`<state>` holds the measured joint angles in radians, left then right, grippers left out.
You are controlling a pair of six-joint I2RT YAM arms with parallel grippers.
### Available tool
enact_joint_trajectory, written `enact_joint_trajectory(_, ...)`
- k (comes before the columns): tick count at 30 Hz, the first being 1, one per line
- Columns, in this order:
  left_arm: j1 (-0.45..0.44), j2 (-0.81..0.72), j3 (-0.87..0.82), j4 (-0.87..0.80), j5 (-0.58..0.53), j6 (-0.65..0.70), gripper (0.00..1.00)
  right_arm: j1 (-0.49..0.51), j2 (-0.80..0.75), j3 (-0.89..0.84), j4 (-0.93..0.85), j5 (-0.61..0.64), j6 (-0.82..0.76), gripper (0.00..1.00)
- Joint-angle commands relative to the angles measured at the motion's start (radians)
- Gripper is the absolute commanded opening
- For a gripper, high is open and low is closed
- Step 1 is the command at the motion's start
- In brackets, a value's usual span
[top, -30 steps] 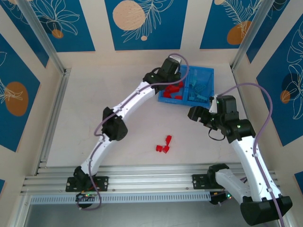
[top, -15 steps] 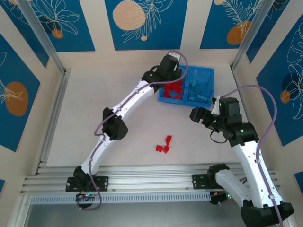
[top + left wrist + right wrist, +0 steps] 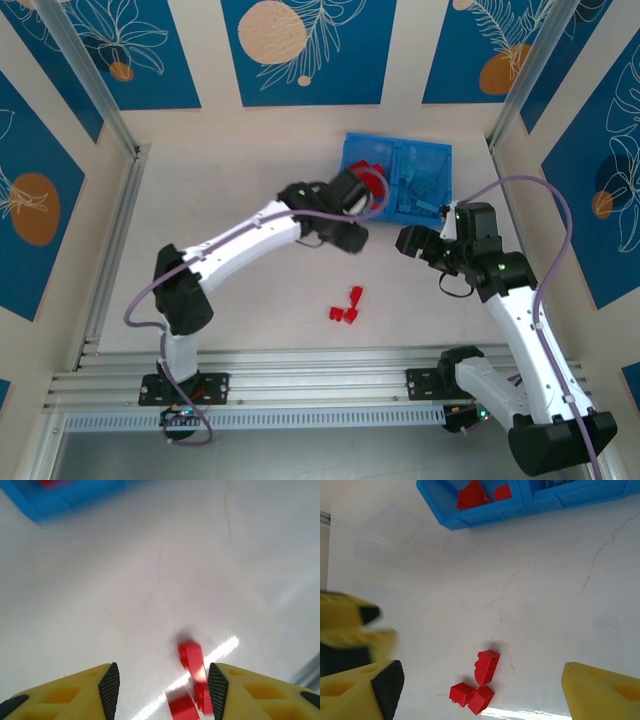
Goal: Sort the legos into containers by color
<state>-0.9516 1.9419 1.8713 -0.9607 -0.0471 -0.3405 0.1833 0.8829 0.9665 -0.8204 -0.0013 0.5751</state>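
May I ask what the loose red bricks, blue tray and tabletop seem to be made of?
Red bricks: probably hard moulded plastic, slightly glossy; uniform colour, crisp edges. Blue tray: likely plastic too; smooth, evenly coloured walls. Tabletop: white, smooth, semi-glossy, with a glare streak and thin crack-like veins; material unclear.

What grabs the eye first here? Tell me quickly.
Three red bricks lie clustered on the pale table, apart from everything else. Beyond them sits the bright-blue tray, red pieces in its left compartment, light-blue pieces in its right. The left gripper and right gripper both hang open, facing the loose cluster.
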Motion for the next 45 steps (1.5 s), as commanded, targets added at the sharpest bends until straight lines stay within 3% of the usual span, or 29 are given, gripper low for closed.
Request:
enact_joint_trajectory(1, -0.042, 0.076, -0.003, -0.090, 0.041, -0.017, 0.61, 0.006, 0.006, -0.003, 0.006, -0.035, -0.019, 0.84)
enact_joint_trajectory(5, -0.064, 0.169, 0.007, -0.085, 0.080, -0.035, 0.71, 0.007, -0.003, -0.009, -0.005, -0.031, -0.020, 0.84)
enact_joint_trajectory(8, -0.064, 0.225, -0.003, -0.087, 0.093, -0.052, 0.73, 0.006, -0.021, -0.011, -0.019, -0.022, -0.018, 0.84)
enact_joint_trajectory(27, -0.064, 0.358, -0.023, -0.033, 0.167, -0.020, 0.38, 0.007, -0.085, -0.031, -0.048, 0.009, 0.001, 0.84)
enact_joint_trajectory(31, -0.063, 0.358, -0.038, -0.029, 0.131, -0.025, 0.36, 0.007, -0.085, -0.029, -0.046, 0.011, 0.002, 0.84)
enact_joint_trajectory(35, -0.063, 0.368, -0.056, -0.014, 0.107, -0.014, 0.49, 0.008, -0.085, -0.027, -0.046, 0.008, 0.006, 0.84)
enact_joint_trajectory(38, -0.064, 0.386, -0.064, -0.007, 0.117, -0.007, 0.51, 0.008, -0.085, -0.026, -0.050, 0.009, 0.006, 0.84)
enact_joint_trajectory(41, -0.063, 0.392, -0.073, 0.006, 0.125, -0.007, 0.48, 0.008, -0.085, -0.022, -0.055, 0.009, 0.007, 0.84)
enact_joint_trajectory(45, -0.062, 0.398, -0.074, 0.006, 0.125, -0.006, 0.37, 0.008, -0.087, -0.021, -0.058, 0.013, 0.009, 0.84)
